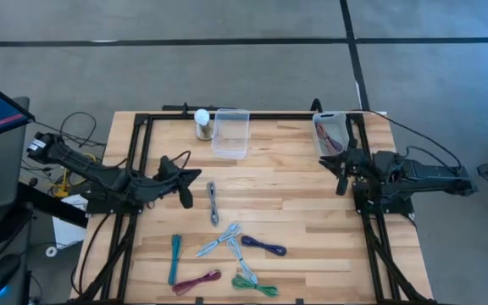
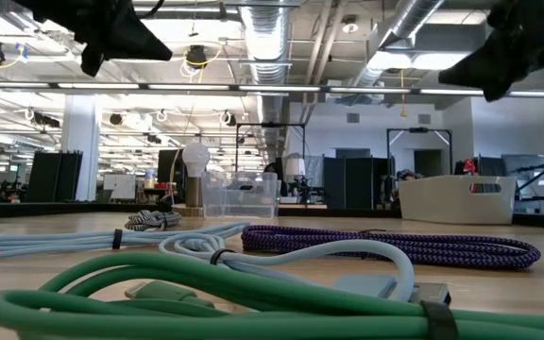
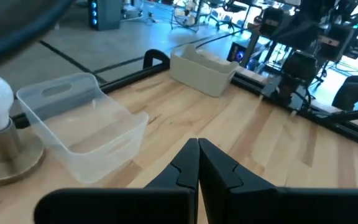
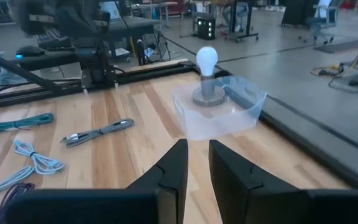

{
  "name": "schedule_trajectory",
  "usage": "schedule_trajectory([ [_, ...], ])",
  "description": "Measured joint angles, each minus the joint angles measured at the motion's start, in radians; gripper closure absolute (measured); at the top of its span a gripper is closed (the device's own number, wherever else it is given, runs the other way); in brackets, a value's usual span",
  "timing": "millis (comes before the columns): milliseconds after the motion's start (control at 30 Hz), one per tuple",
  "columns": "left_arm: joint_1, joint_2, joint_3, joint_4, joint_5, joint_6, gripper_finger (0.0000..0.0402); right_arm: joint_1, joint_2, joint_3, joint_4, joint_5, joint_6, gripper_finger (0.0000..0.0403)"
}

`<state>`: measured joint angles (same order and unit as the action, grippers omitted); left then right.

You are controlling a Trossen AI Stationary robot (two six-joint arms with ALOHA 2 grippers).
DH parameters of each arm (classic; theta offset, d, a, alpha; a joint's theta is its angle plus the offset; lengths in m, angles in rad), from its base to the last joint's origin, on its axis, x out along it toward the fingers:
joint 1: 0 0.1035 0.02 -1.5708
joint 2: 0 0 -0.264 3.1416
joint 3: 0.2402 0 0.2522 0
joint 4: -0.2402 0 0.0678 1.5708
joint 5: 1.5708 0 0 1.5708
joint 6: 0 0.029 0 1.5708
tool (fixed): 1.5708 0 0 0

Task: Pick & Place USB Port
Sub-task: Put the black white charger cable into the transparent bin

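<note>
Several coiled USB cables lie flat on the wooden table: a grey braided one [image 1: 213, 203] [image 4: 98, 132], two light blue ones [image 1: 219, 240], a purple one [image 1: 263, 246] [image 2: 395, 246], a teal one [image 1: 174, 258], a maroon one [image 1: 196, 282] and a green one [image 1: 254, 285] [image 2: 206, 293]. My left gripper [image 1: 189, 182] [image 3: 198, 142] hovers left of the grey cable, shut and holding nothing. My right gripper [image 1: 339, 174] [image 4: 197, 144] hovers near the right edge with a narrow gap between its fingers, also holding nothing.
A clear plastic bin [image 1: 230, 133] [image 3: 79, 124] stands at the far edge, with a light bulb on a metal base [image 1: 202, 124] [image 4: 207, 62] beside it. A white bin [image 1: 330, 133] [image 3: 204, 71] with cables in it stands at the far right. Bare wood lies between the arms.
</note>
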<state>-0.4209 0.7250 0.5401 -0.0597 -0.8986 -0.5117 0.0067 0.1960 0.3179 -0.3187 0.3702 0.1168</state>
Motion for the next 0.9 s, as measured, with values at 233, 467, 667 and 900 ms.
schedule_trajectory([
  [233,0.0,0.131,0.084,-0.17,0.027,-0.276,0.0398,0.0,-0.009,-0.082,0.014,-0.001,0.05,0.0345],
  [467,0.049,0.26,0.335,-0.683,0.235,-0.651,0.0398,0.0,-0.007,-0.115,0.015,-0.002,0.061,0.0345],
  [667,0.153,0.391,0.483,-0.875,0.46,-0.767,0.0398,0.0,-0.007,-0.141,0.017,-0.002,0.09,0.0345],
  [900,0.28,0.489,0.49,-0.864,0.76,-0.811,0.0398,0.0,-0.007,-0.156,0.018,-0.002,0.094,0.0345],
])
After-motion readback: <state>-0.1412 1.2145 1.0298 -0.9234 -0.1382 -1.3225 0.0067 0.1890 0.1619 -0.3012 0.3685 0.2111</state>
